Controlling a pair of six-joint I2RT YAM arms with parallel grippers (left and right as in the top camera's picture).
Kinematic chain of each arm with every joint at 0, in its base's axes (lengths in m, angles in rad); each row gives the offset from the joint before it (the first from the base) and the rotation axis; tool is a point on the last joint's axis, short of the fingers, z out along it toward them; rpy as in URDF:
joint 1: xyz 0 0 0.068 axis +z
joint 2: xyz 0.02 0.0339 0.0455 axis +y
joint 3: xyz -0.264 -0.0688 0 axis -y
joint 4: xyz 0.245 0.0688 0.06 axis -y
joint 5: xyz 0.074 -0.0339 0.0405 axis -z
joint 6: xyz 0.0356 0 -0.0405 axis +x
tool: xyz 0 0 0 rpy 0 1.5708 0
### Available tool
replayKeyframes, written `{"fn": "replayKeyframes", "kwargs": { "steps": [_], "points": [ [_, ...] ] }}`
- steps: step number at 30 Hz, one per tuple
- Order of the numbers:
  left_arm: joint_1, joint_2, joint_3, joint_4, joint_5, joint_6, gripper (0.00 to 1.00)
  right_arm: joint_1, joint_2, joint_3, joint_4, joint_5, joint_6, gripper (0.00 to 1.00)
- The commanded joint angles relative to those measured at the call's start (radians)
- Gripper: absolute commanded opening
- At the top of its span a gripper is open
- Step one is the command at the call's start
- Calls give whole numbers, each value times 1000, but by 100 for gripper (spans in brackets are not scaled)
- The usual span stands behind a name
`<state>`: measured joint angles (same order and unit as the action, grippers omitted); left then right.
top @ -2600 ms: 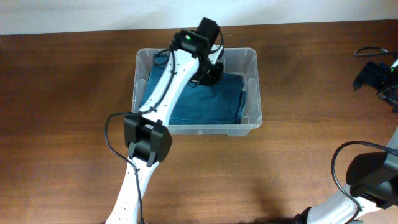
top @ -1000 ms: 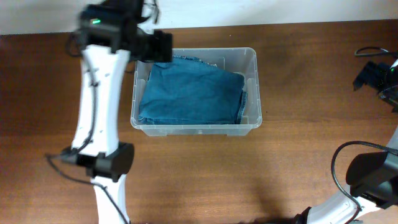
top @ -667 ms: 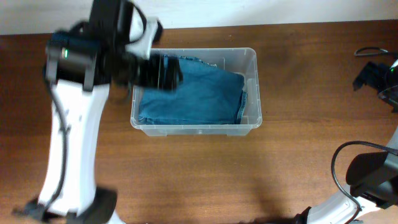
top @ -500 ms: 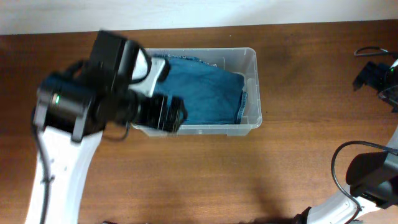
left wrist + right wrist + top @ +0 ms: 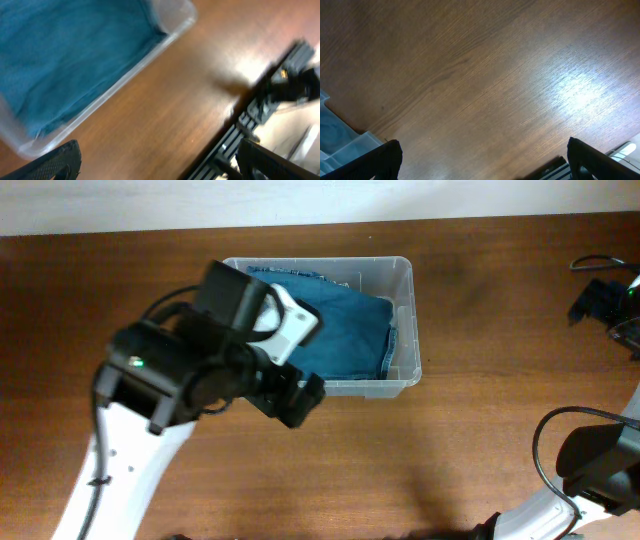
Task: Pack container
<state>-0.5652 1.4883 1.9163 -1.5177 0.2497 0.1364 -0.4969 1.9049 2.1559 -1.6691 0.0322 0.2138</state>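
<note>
Overhead: blue cloth [image 5: 352,332] inside container [image 5: 408,315]

A brown wood-grain bench [image 5: 470,85] with a bright glare patch fills the frame, the right end effector [image 5: 487,162] spread wide and empty above it, dark fingertips [image 5: 382,159] at the lower corners, and a clear plastic container [image 5: 357,146] corner holding blue cloth [image 5: 332,132] sits lower left.
</note>
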Motion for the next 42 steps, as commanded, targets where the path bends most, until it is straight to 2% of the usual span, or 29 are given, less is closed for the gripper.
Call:
{"fn": "replayKeyframes", "kwargs": {
  "steps": [1, 4, 7, 12, 17, 20, 23, 34, 39, 42],
  "points": [
    [-48, -13, -89, 19, -27, 131, 100, -1, 0, -2, 1, -2, 11, 98],
    [-47, -70, -204, 117, -30, 131, 99, -1, 0, -2, 1, -2, 11, 99],
    [-31, -198, -408, 308, -32, 131, 99, -1, 0, -2, 1, -2, 11, 98],
    [118, -516, -838, 637, 1, 130, 99, -1, 0, -2, 1, -2, 11, 99],
    [248, -793, -1140, 850, 20, 130, 99, -1, 0, -2, 1, -2, 11, 98],
    [371, -1056, -1339, 1011, 20, 130, 99, -1, 0, -2, 1, -2, 11, 98],
    [435, -1188, -1419, 1099, 19, 131, 99, -1, 0, -2, 1, -2, 11, 98],
    [525, -1334, -1653, 1440, 18, 131, 99, -1, 0, -2, 1, -2, 11, 98],
    [548, -1475, -1746, 1466, 16, 131, 99, -1, 0, -2, 1, -2, 11, 98],
    [553, -1484, -1777, 1504, 15, 131, 99, -1, 0, -2, 1, -2, 11, 98]
  ]
}}
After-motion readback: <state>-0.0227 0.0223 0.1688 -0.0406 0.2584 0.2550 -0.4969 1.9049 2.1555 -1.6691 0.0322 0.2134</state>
